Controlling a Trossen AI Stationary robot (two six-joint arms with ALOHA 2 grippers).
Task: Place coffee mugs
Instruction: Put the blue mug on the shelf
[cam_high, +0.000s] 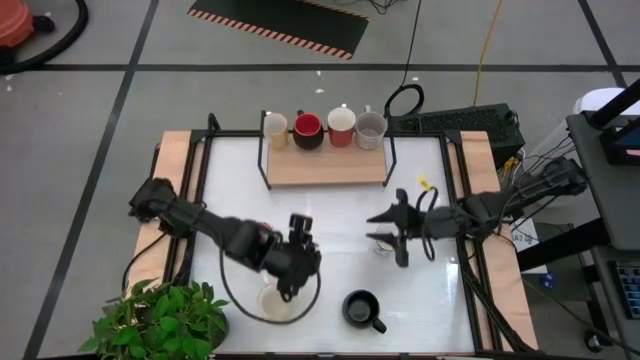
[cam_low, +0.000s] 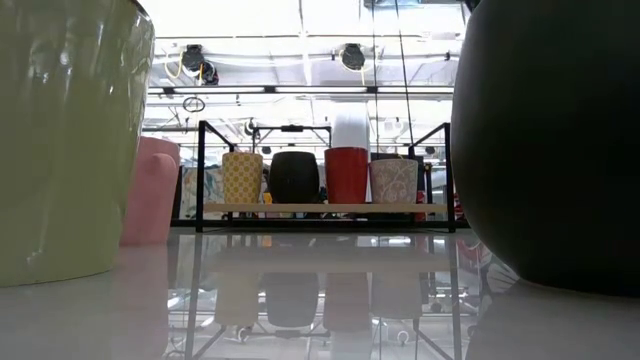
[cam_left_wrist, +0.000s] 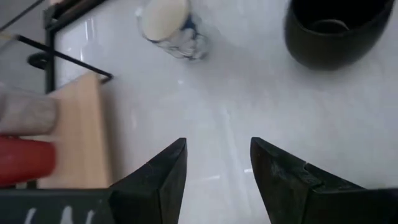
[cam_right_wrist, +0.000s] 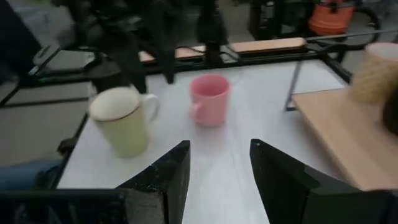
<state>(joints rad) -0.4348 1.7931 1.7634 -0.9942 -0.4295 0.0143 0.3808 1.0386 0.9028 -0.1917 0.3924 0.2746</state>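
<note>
Four mugs stand in a row on the wooden shelf (cam_high: 325, 165) at the table's far side: cream (cam_high: 275, 127), red-and-black (cam_high: 307, 130), reddish (cam_high: 341, 125) and grey (cam_high: 371, 130). On the table, a cream mug (cam_high: 278, 300) sits under my left arm. A black mug (cam_high: 362, 310) stands near the front edge. A pink mug (cam_right_wrist: 208, 99) is mostly hidden by the left arm in the high view. A small white mug with blue marks (cam_left_wrist: 171, 28) lies near my right gripper. My left gripper (cam_left_wrist: 217, 165) is open above bare table mid-left. My right gripper (cam_right_wrist: 219, 168) is open mid-right, facing the pink and cream mugs.
A green potted plant (cam_high: 160, 320) stands at the table's near left corner. The shelf's black metal frame (cam_high: 265, 150) rises at its ends. Bare white tabletop (cam_high: 340, 215) lies between the two grippers. In the low view the cream mug (cam_low: 70, 140) and black mug (cam_low: 550, 140) loom close.
</note>
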